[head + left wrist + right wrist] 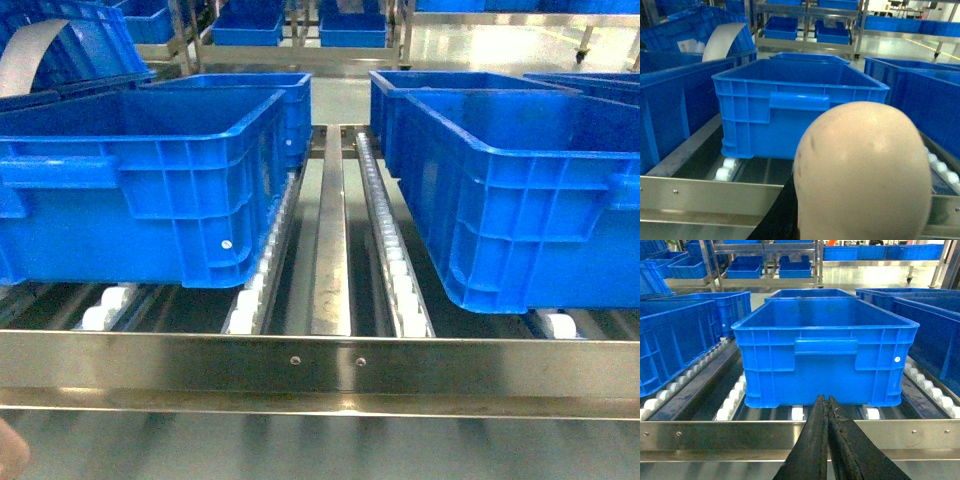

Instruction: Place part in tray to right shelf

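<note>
The pale beige part [862, 172] fills the lower middle of the left wrist view as a rounded blurred mass right at my left gripper. Only one black finger [774, 217] shows beside it, and the jaws seem shut on the part. A sliver of the part [8, 452] peeks into the head view's bottom left corner. My right gripper [826, 401] is shut with nothing in it, its tips over the steel front bar [740, 434] of the right shelf. The part is in view.
Large blue crates sit on the roller rails: one at left [140, 180], one at right [520, 190], more behind. A bare lane with a steel strip [330, 250] runs between them. A pale curved sheet [722, 42] leans in a far left crate.
</note>
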Robot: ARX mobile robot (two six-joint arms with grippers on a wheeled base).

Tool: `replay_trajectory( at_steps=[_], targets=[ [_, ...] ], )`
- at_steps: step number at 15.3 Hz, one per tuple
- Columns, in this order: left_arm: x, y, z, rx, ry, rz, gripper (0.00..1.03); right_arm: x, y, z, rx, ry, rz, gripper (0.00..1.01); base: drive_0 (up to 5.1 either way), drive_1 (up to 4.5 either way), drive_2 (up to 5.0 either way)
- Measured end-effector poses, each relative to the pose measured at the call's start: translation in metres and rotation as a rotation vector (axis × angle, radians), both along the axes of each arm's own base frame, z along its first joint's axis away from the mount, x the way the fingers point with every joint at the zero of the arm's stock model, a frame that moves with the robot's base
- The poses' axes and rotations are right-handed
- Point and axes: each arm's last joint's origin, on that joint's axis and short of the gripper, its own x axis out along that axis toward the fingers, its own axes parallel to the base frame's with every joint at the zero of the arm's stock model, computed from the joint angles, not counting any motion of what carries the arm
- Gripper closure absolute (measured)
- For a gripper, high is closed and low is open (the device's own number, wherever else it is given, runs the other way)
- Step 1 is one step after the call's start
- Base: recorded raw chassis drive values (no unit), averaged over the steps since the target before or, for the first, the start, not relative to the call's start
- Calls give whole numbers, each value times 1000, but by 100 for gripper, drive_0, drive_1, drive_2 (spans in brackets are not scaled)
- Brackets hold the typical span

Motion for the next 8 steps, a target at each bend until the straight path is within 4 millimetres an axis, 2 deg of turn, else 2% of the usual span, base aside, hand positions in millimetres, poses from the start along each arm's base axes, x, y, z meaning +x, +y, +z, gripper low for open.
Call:
replay_trajectory(
  at_steps=[7, 8],
  targets=[
    [0, 0, 0, 1, -3, 0, 88, 0, 0, 0, -1, 0, 0, 99, 0, 0, 0],
    [0, 0, 0, 1, -3, 0, 88, 0, 0, 0, 0, 0, 0, 87, 0, 0, 0]
  ],
)
